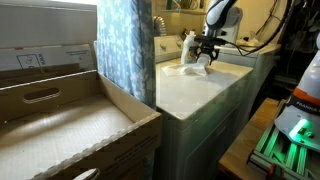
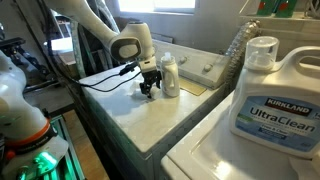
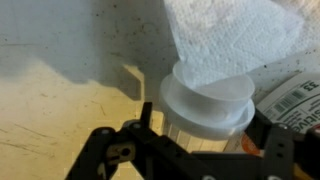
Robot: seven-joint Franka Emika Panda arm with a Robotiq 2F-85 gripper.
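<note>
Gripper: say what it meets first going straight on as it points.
Probably the clear plastic cap, seen centred just ahead of the gripper in the wrist view. Depth is unclear; it may pass beside it onto the washer top.

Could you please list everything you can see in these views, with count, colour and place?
small bottle: one, white with a white cap, upright on the washer top beside the gripper.
paper towel: one, white, just beyond the clear plastic cap in the wrist view.
washer top: one, white, speckled.
detergent jug: one, white with a blue Kirkland UltraClean label, foreground.
dryer vent duct: one, silver, behind the washer.
cardboard box: one, brown, open, foreground.
curtain: one, blue patterned, between box and washer.
robot arm: one, white.
gripper: one, black, low over the washer top.
</note>
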